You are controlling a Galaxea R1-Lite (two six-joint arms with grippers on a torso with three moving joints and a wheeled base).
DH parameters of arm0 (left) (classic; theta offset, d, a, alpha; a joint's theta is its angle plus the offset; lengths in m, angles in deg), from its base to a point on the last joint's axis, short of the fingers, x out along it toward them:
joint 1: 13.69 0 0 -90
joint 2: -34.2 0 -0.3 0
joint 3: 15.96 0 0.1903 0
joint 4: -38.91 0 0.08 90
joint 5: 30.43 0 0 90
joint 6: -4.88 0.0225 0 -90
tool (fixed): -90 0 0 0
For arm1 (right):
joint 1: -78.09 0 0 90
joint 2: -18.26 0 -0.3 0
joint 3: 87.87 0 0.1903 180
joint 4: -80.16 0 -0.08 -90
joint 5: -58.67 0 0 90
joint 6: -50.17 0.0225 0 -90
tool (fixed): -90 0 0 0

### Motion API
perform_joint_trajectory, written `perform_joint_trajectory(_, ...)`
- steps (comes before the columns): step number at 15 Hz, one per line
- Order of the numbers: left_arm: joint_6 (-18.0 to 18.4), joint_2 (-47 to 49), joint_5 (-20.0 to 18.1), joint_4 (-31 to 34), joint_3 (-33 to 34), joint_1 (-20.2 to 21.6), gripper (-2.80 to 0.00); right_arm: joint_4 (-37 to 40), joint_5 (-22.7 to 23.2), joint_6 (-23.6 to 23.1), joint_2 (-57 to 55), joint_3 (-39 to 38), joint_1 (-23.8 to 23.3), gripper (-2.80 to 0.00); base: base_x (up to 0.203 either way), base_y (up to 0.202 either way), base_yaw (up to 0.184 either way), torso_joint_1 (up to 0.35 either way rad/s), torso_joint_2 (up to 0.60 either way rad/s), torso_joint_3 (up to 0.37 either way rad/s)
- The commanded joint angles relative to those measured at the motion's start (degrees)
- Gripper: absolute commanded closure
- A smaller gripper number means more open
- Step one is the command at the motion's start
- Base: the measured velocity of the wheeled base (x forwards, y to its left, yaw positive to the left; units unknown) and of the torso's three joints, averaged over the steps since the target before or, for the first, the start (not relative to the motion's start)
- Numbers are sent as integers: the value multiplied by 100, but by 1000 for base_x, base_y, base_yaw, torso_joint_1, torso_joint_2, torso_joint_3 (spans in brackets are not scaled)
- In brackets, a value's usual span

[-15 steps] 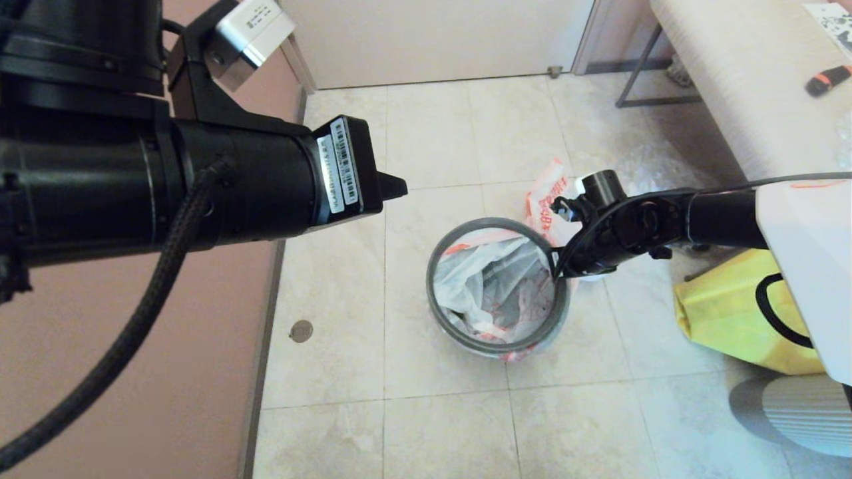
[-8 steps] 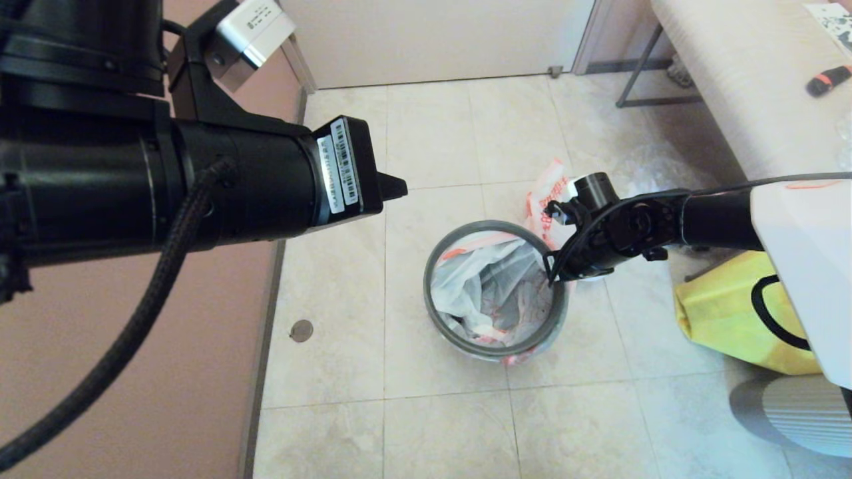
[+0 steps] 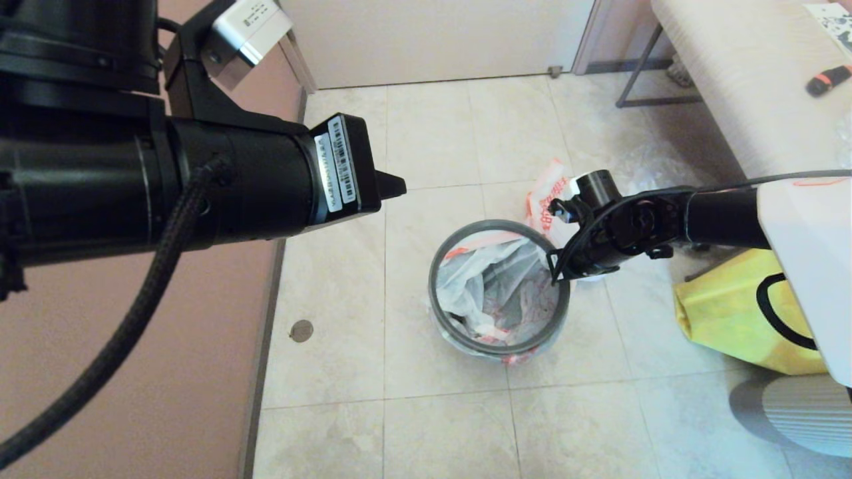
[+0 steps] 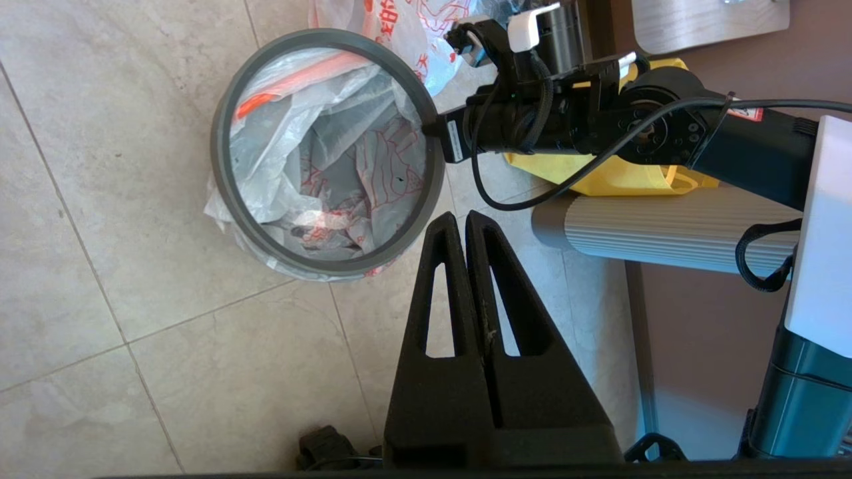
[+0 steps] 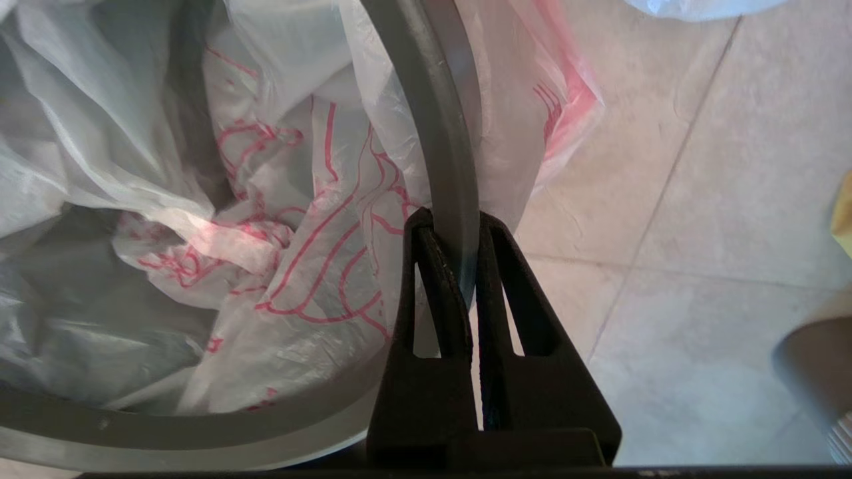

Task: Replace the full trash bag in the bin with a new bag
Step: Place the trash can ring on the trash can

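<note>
The bin (image 3: 496, 351) stands on the tiled floor, its wall mostly covered by plastic. The new bag (image 3: 496, 286) lines it, limp and white with red print, its edge folded out over the rim. The dark-grey hoop (image 3: 436, 273) lies on the rim over the bag. My right gripper (image 3: 556, 266) is shut on the hoop (image 5: 452, 133) at the bin's right side, one finger inside and one outside (image 5: 454, 223). The full trash bag (image 3: 549, 196) sits just behind the bin. My left gripper (image 4: 458, 218) is shut on nothing, held high to the bin's left (image 3: 396, 186).
A yellow fabric tote (image 3: 739, 313) lies right of the bin, with a grey ribbed object (image 3: 799, 412) nearer me. A clear crinkled bag (image 3: 652, 166) lies under the bench (image 3: 732, 80) at the back right. A pink wall (image 3: 133, 366) runs along the left.
My right wrist shifted slightly left and then back right, keeping its hold on the hoop. The hoop and bin wobbled a little. The left arm barely moved.
</note>
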Motion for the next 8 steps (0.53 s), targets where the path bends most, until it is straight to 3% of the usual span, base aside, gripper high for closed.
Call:
perform_joint_trajectory(1,-17,-5,10,6,-8,1,0,101,-20,-7,-21,-15,-12,0,0,0,0,0,0,0)
perform_joint_trajectory(4,-17,-23,10,6,-8,1,0,110,-298,-83,-170,20,-12,0,0,0,0,0,0,0)
perform_joint_trajectory(8,-17,-14,10,-3,-8,1,0,17,-307,-150,-137,46,20,0,0,0,0,0,0,0)
